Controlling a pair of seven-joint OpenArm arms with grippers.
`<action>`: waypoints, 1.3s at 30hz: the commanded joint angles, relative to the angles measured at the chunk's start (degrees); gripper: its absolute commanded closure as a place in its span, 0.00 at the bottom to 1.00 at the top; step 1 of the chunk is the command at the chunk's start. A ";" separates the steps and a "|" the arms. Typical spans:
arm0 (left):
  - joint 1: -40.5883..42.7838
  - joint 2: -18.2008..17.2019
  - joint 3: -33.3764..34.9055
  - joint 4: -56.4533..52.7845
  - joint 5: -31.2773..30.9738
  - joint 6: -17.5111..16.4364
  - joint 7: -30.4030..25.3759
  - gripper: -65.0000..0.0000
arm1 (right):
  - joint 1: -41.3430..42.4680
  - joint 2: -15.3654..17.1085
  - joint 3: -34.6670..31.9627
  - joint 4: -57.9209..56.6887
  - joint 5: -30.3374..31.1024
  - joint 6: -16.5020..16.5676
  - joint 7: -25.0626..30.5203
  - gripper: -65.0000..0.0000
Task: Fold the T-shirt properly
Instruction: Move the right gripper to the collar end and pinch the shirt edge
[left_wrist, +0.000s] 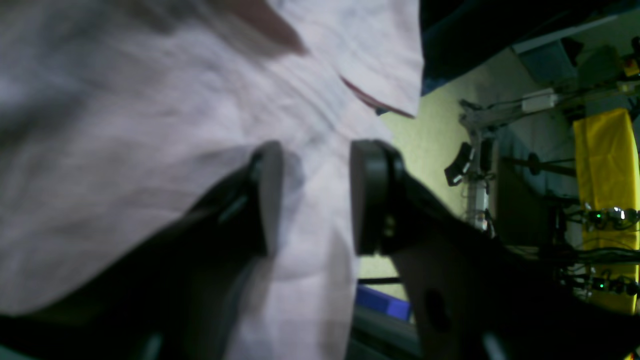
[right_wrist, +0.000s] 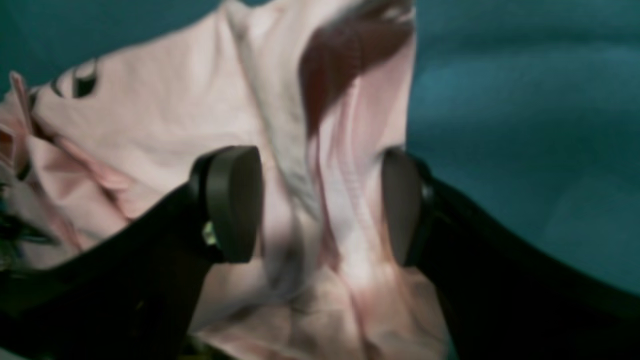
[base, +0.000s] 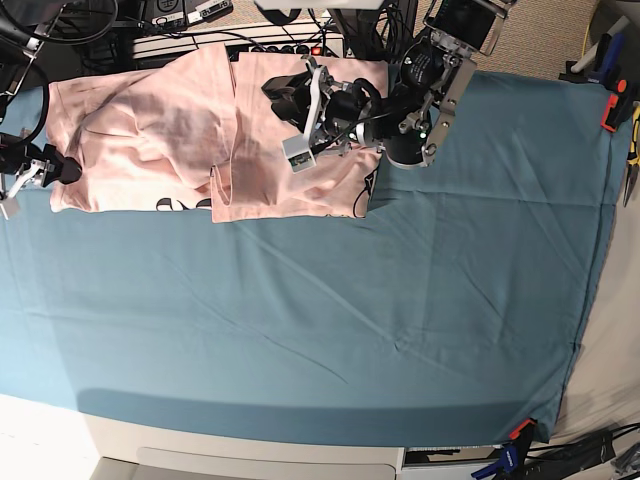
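Teal cloth (base: 330, 320) covers the table, bare along its near side, and the pale pink T-shirt (base: 170, 140) lies crumpled along the far edge, its black lettering showing only in unreadable fragments. Both grippers hang with jaws spread, fabric between the pads ungripped: right gripper (right_wrist: 320, 205), left gripper (left_wrist: 315, 197).

A pale pink T-shirt (base: 160, 140) with fragments of black lettering along one edge lies on a plain teal table cloth (base: 330, 320). Both robot arms are black. Yellow fabric (left_wrist: 607, 165) hangs behind.
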 joint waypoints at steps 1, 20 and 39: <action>-0.61 0.44 -0.07 0.98 -1.64 -0.47 -1.01 0.63 | 0.00 1.29 -0.09 0.48 -5.33 -1.11 0.57 0.41; -0.61 0.44 -0.07 0.98 -1.64 -0.47 -0.98 0.63 | -0.46 -2.38 -0.09 1.01 -2.73 -0.96 -3.53 0.41; -0.15 0.44 -0.07 0.98 -1.64 -0.47 -1.03 0.63 | -0.44 -2.21 -0.09 1.03 -1.97 -0.96 -3.53 1.00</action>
